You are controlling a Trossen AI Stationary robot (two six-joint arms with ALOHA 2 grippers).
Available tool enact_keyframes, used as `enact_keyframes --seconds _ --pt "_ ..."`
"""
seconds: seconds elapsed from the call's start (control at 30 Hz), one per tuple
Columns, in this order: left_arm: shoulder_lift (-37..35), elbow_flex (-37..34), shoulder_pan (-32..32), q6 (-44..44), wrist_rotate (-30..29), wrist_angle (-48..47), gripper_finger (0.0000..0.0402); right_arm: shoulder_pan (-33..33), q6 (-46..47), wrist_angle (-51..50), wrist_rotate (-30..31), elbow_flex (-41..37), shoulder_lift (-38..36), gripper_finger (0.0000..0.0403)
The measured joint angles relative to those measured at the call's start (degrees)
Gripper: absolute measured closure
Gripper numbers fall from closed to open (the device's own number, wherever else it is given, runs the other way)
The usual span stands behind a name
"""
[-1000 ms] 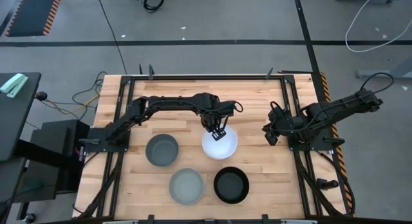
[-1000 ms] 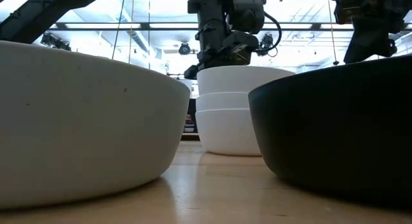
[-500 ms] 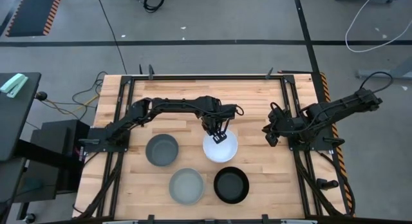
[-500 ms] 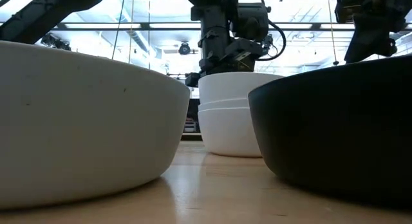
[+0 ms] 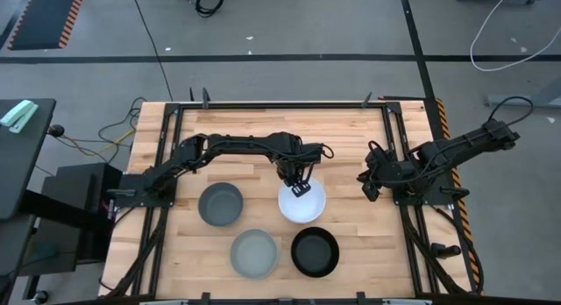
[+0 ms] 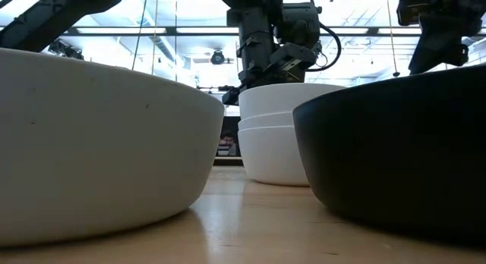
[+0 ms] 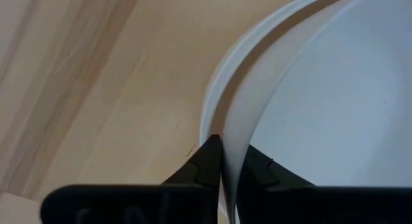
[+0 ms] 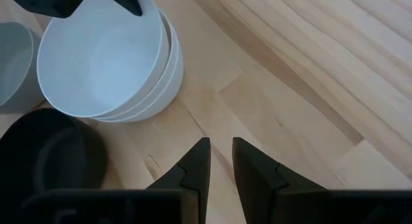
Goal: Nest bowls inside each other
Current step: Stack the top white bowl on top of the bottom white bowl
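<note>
Three white bowls sit nested in one stack (image 5: 303,204) (image 6: 275,146) (image 8: 103,60) at mid-table, base on the wood. The dark grey bowl (image 5: 220,204), the light grey-green bowl (image 5: 254,252) (image 6: 91,143) and the black bowl (image 5: 315,251) (image 6: 395,158) stand apart, the first left of the stack, the other two nearer the near edge. My left gripper (image 5: 299,186) (image 7: 230,161) is over the stack's far rim, shut on the top white bowl. My right gripper (image 5: 368,183) (image 8: 221,156) hovers to the right of the stack, narrowly open and empty. My left gripper pinches the top white bowl's rim (image 7: 233,143) on its far side, one finger (image 7: 261,169) inside the bowl and one finger (image 7: 207,161) outside. It comes from above, pointing down. The bowl sits nested in the two white bowls below, whose rim (image 7: 215,95) shows beside it.
Bare wooden table lies along the far side and to the right of the stack (image 8: 302,76). Metal frame rails (image 5: 166,165) run down the left and right sides of the table. Cables and dark mats lie on the floor beyond.
My left gripper has come down and moved a little toward the near edge, staying shut on the rim. The top white bowl has sunk deeper into the two below it, and the whole stack has slid slightly toward the near edge.
</note>
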Motion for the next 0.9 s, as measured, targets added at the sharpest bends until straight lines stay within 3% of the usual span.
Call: enact_keyframes --seconds 0.53,0.9 --pt "-0.2 0.1 0.2 0.0 3.8 -0.2 0.0305 0.0 0.0 0.1 0.0 0.0 0.0 0.0330" --pt "-0.3 10.9 2.3 1.9 3.4 -3.8 0.0266 0.0 0.7 0.1 0.0 0.0 0.0 0.0330"
